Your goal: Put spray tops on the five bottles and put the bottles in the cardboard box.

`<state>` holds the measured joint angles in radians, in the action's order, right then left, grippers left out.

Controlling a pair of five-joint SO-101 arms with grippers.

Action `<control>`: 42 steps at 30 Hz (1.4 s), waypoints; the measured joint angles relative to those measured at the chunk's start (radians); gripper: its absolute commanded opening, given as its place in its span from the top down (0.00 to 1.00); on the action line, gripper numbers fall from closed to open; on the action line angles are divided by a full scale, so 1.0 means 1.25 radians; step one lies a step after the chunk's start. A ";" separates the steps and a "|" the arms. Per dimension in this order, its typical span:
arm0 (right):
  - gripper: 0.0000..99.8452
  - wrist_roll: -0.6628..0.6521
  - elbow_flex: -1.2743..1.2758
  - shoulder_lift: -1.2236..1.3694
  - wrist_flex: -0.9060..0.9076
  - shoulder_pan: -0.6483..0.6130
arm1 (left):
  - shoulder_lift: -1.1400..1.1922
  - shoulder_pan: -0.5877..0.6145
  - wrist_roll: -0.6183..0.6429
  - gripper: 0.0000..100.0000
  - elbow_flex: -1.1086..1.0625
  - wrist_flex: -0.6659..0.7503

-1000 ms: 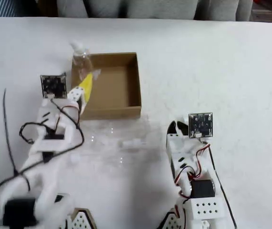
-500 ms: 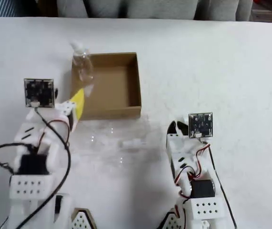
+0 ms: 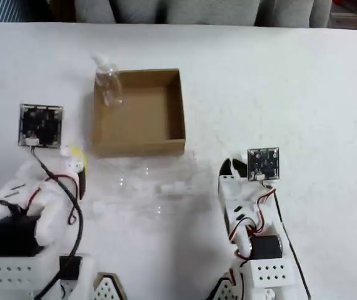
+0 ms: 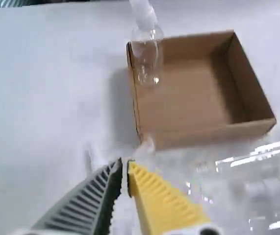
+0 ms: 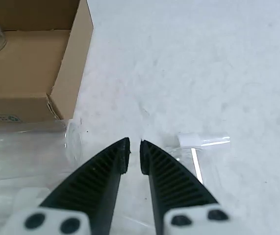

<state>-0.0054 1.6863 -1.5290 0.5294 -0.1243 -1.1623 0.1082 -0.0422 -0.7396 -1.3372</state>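
Brown cardboard box [image 3: 139, 147] is sitting open on the white desk [image 3: 291, 81], and one clear bottle [image 3: 108, 89] is standing in its far left corner, with its white sprayer poking up above the rim. Just in front of the box's near wall, between the box and my two arms, the other see-through bottles [image 3: 142, 175] are lying on their sides. They are hard to count because the desk is showing through them. A loose white spray top [image 3: 175, 187] is lying among them. I am holding my left fingers [image 4: 93, 198], one grey and one yellow, pressed nearly together with nothing between them. They are hanging over bare desk near the box's near left corner and are touching neither the box nor any bottle. My right fingers [image 5: 105, 171], both black, are likewise drawn together and gripping nothing. They are hovering over bare desk just right of the lying bottles, with the white spray top just beside their tips.
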 measured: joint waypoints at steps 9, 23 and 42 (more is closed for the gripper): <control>0.99 0.000 0.000 0.000 0.000 0.000 | 0.425 -0.070 -0.382 0.98 0.232 -0.320; 0.99 0.000 0.000 0.000 0.000 0.000 | 0.707 -0.387 -0.590 0.98 0.221 -0.169; 0.99 0.000 0.000 0.000 0.000 0.000 | 0.908 -0.231 -0.659 0.98 0.216 0.023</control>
<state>-0.0054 1.6863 -1.5290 0.5294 -0.1243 -0.0269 -0.1803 -0.8661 -0.4695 -1.3080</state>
